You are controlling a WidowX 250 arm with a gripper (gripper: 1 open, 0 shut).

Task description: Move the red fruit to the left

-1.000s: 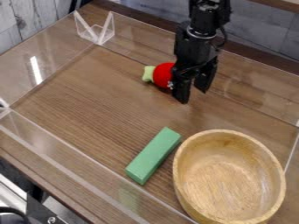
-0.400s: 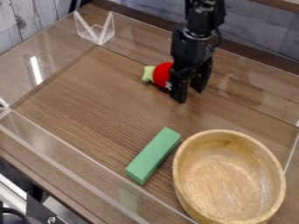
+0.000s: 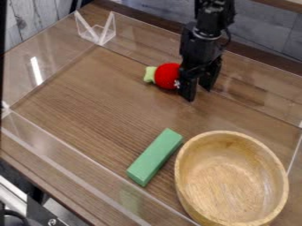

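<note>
The red fruit (image 3: 165, 74) is small, round and bright red, with a light green leafy top pointing left. It lies on the wooden table at the back centre. My black gripper (image 3: 196, 86) comes down from above right beside it. Its fingers (image 3: 189, 86) touch the fruit's right side and hide part of it. I cannot tell whether the fruit sits between the fingers or just left of them. The jaws look narrow.
A flat green rectangular block (image 3: 156, 156) lies at the front centre. A large wooden bowl (image 3: 232, 179) stands at the front right. Clear plastic walls (image 3: 48, 64) ring the table, with a clear stand (image 3: 94, 29) at the back left.
The gripper has shifted slightly to the right and the fruit has stayed in about the same place.
</note>
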